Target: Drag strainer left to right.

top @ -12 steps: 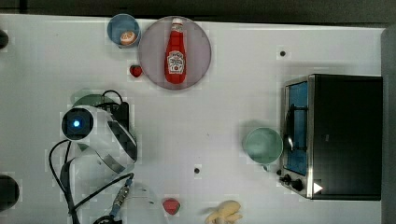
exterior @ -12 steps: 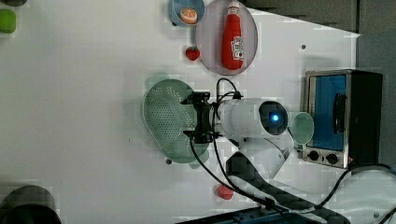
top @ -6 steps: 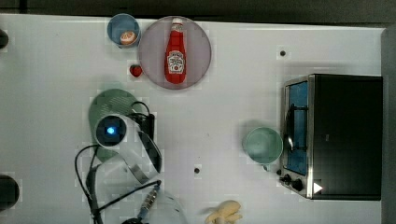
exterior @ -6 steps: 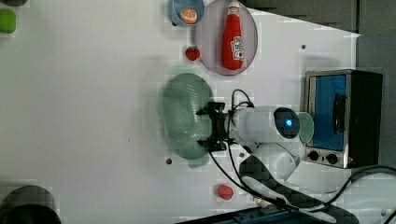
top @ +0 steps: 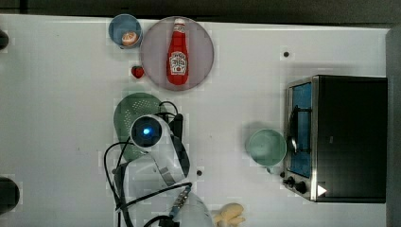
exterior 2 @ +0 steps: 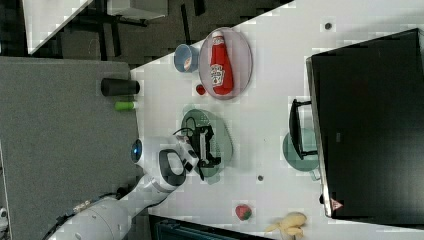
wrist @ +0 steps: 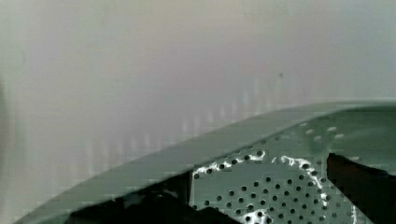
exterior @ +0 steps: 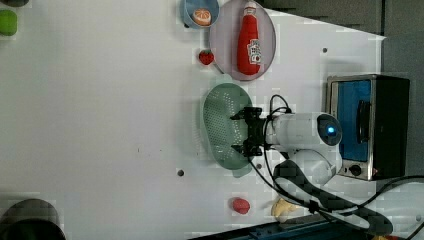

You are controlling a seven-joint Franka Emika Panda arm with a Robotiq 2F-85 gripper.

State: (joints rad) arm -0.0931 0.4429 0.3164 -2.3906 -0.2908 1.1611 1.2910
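The pale green perforated strainer (top: pixel 126 116) lies on the white table, left of centre in the top view, half covered by my arm. The left view gives its whole oval (exterior: pixel 218 125), and it appears in the right view (exterior 2: pixel 223 137) too. My gripper (exterior: pixel 236 132) reaches down into the bowl near the rim on the left view's right side. It is open, with its dark fingers spread apart. In the wrist view the holed inner wall (wrist: pixel 266 191) lies between one dark finger (wrist: pixel 362 186) and the other.
A teal bowl (top: pixel 266 147) stands by the toaster oven (top: pixel 340 137) on the top view's right. A plate (top: pixel 201 61) with a ketchup bottle (top: pixel 177 52), a blue cup (top: pixel 125 32) and a strawberry (top: pixel 137 72) lie behind the strainer. A banana (top: pixel 229 213) lies near the front edge.
The arm and the strainer have slid together toward the top view's right, by about a strainer's width over the second. The other objects have stayed put.
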